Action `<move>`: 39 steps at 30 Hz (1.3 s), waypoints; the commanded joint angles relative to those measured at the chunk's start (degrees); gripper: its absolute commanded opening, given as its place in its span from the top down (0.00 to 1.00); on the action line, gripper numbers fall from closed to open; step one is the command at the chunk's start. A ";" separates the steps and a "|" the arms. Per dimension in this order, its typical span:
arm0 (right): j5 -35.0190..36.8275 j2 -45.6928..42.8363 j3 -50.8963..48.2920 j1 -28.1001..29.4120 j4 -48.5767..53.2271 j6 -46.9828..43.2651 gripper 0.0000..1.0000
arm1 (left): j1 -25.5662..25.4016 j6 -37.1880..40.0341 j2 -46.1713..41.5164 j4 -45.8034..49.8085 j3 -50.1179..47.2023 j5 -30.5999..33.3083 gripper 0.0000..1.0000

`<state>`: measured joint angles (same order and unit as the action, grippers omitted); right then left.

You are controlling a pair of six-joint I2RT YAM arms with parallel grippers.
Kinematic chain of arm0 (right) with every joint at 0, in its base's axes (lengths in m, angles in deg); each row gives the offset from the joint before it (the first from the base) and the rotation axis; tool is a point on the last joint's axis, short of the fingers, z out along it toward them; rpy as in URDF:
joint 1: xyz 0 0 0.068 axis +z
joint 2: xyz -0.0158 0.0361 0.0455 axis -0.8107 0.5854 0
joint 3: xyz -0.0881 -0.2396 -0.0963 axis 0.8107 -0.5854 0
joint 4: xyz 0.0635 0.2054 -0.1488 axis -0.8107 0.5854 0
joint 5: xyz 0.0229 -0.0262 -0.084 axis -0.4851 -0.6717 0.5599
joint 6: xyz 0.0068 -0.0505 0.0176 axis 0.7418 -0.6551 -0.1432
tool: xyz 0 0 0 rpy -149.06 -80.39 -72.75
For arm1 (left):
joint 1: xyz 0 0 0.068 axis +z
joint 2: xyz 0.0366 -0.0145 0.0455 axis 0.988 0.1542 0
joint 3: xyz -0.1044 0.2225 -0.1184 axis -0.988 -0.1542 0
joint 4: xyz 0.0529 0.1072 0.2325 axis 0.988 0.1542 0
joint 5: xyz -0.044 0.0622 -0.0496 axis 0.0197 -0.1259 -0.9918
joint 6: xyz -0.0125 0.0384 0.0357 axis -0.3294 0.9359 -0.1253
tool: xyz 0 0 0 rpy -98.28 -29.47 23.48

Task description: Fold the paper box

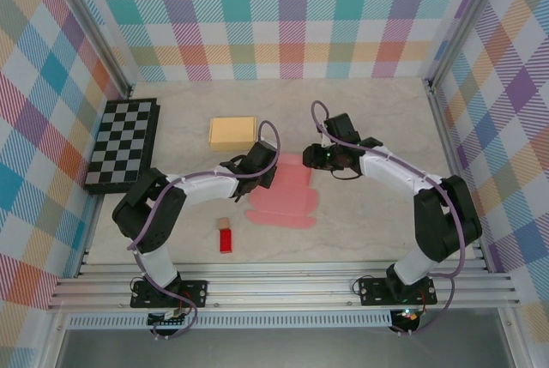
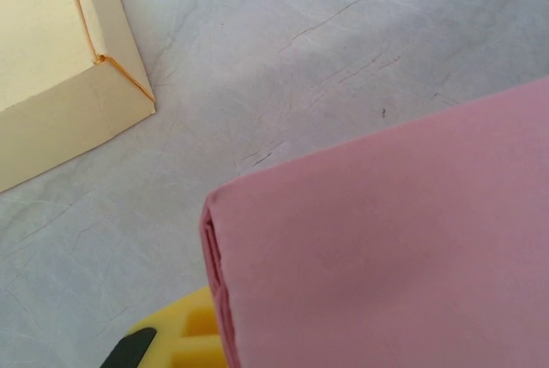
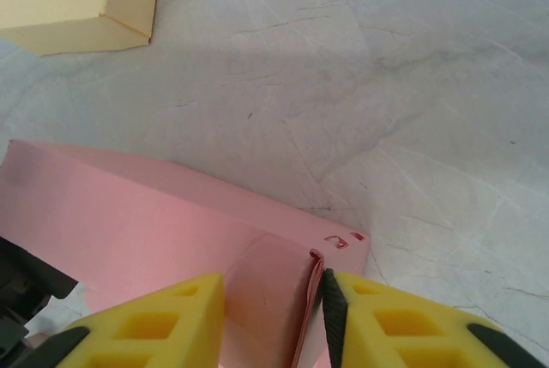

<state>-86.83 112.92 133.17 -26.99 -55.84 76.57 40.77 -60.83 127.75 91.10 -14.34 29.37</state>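
I see the pink paper box [image 1: 287, 198] lying part-folded on the table, just nearer the arms than the cream box [image 1: 232, 132]. The left gripper [image 1: 268, 171], also nearer than the cream box, is clenched on the pink box's edge. The right gripper [image 3: 270, 284], right of the cream box, stands parted astride a pink flap.

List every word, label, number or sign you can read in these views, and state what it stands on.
No readable text anywhere.
pink paper box: plain; the tiny red marks at its fold corner are not legible characters.
cream box: blank.
checkerboard: squares only, no writing.
red block: too small to tell whether it bears a label.
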 commanded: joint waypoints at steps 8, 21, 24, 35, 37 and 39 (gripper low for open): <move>2.14 -0.74 -5.43 -0.46 -1.32 3.51 0.66 | 3.21 -4.95 -4.00 9.01 0.42 -10.66 0.54; 2.15 0.19 -3.17 -0.55 -0.18 1.51 0.65 | 7.75 -4.46 -21.42 -17.21 -26.26 -21.33 0.45; 1.31 0.71 -2.89 -0.55 -0.54 1.67 0.65 | 7.75 -4.06 -17.58 -18.73 -23.91 -24.24 0.49; 0.35 1.55 -1.75 -0.54 0.06 0.98 0.65 | 7.75 -0.60 -4.35 -15.69 -12.37 -18.94 0.59; 0.22 1.53 -1.83 -0.50 -0.13 1.07 0.65 | 7.75 0.10 -2.69 -15.31 -11.07 -18.94 0.65; 0.11 1.54 -1.92 -0.55 -0.34 1.22 0.65 | 7.65 -0.05 -1.44 -15.64 -10.29 -19.35 0.69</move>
<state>-87.05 112.75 130.70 -27.18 -59.53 78.60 48.22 -62.28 124.58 75.86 -26.29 9.24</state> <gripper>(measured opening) 0.351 0.321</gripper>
